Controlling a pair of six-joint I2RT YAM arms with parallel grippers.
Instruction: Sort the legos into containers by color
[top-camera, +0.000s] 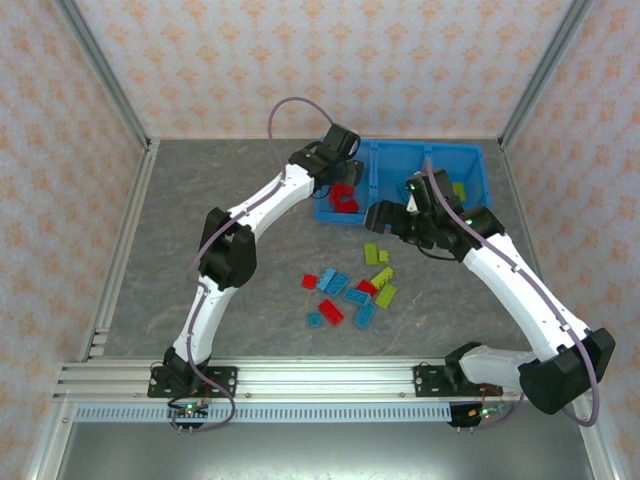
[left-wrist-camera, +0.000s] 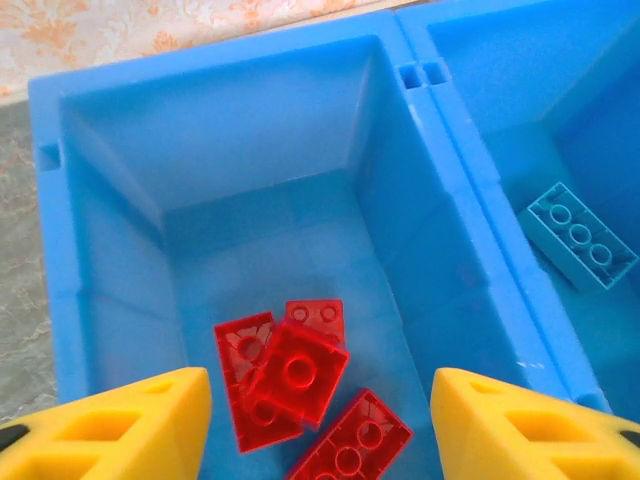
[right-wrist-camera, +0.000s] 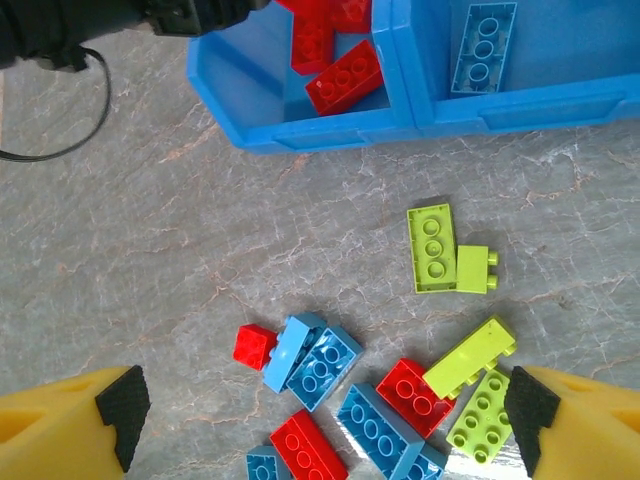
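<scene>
Gray, stone-patterned surface (top-camera: 233, 189) lies inside peach-patterned walls (top-camera: 300, 60), and a bright blue bin (top-camera: 470, 150) of three adjoining compartments stands toward its back, right of centre.

The left arm reaches forward to the bin, and the left gripper (left-wrist-camera: 320, 405) hangs over the left compartment (left-wrist-camera: 250, 150). Its yellow fingers (left-wrist-camera: 130, 425) stand well apart with nothing between them. Below, four red bricks (left-wrist-camera: 295, 375) lie on the compartment floor in a loose, partly overlapping cluster near the front wall. One light blue brick (left-wrist-camera: 578, 235) lies studs-down in the middle compartment (left-wrist-camera: 500, 60), just past the dividing wall. The top view shows a yellow-green brick (top-camera: 458, 190) in the right compartment (top-camera: 478, 205).

The right gripper (right-wrist-camera: 327, 415) hovers above the surface just in front of the bin, spread wide and holding nothing; its black-padded fingertips (right-wrist-camera: 125, 410) frame the unsorted pile from either side.

About a dozen loose bricks (top-camera: 350, 290) rest on the surface near the bin's front, apart from it. Closest to the bin, a long yellow-green brick (right-wrist-camera: 432, 248) lies studs-down, touching a short yellow-green one (right-wrist-camera: 475, 270) tipped on its side. Nearer the arms the rest crowd together: a small red cube (right-wrist-camera: 255, 345) beside two light blue bricks (right-wrist-camera: 315, 360), a red brick (right-wrist-camera: 415, 385) tucked under a tilted yellow-green one (right-wrist-camera: 470, 357), another yellow-green brick (right-wrist-camera: 480, 425) by the right fingertip, and more red and blue pieces at the wrist view's lower edge.
</scene>
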